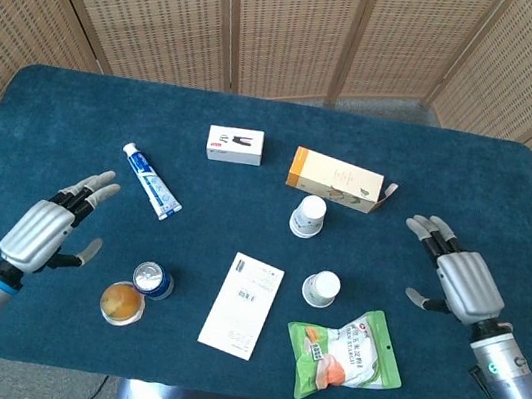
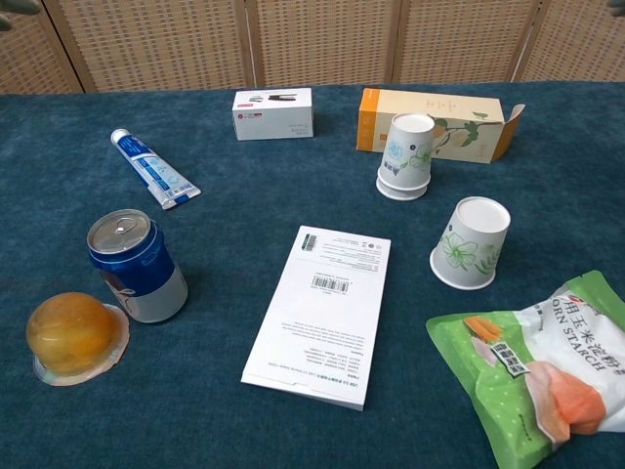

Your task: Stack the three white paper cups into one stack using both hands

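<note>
Hovering over the blue tabletop [image 1: 453, 168], both hands hold nothing — the left hand [image 1: 41, 230] sits at the left edge with its fingers spread wide, and the right hand [image 1: 466, 282] mirrors it at the right side, fingers likewise apart.

Two white paper cups already nest upside down as a short stack [image 2: 405, 156], standing just in front of the orange-and-cream carton [image 2: 439, 122]. A single cup [image 2: 471, 242], also upside down, stands apart from that stack, nearer the front and just behind the green starch bag [image 2: 532, 366].

A white leaflet [image 2: 317, 313] lies flat in the middle of the tabletop. To its left stands a blue drink can [image 2: 137, 266], with a jelly cup [image 2: 73, 337] holding something orange just beside it. A toothpaste tube [image 2: 154, 168] lies at an angle further back on the left, and a small white box [image 2: 273, 112] rests near the back, left of the carton — well apart from both hands.
</note>
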Robot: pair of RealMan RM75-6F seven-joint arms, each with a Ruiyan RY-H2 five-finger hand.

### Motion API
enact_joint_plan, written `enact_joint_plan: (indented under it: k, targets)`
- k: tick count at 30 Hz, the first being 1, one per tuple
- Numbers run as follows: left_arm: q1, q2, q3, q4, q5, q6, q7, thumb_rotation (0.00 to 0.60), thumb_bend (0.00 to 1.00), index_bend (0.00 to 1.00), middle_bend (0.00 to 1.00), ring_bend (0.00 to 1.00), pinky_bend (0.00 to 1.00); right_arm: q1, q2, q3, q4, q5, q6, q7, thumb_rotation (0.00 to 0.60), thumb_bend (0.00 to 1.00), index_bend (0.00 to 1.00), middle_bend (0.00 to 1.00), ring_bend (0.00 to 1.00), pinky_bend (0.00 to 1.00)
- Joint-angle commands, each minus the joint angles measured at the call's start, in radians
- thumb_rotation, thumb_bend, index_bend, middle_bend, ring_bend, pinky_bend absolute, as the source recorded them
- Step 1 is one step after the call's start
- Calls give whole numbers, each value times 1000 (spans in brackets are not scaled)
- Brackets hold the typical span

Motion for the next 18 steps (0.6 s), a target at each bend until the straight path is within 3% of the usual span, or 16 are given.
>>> enact_joint_plan:
  k: [1, 18]
  targets:
    - [13, 7, -4, 6, 8, 7, -14, 600, 494, 0, 0, 0, 158, 34, -18, 11, -1, 11, -32, -16, 600, 236, 0, 0, 0, 447]
    - [96, 38, -12, 25, 74, 64, -89, 600, 495, 0, 0, 0, 157, 209, -127, 42, 74, 84, -213, -58, 600, 263, 0, 0, 0, 431]
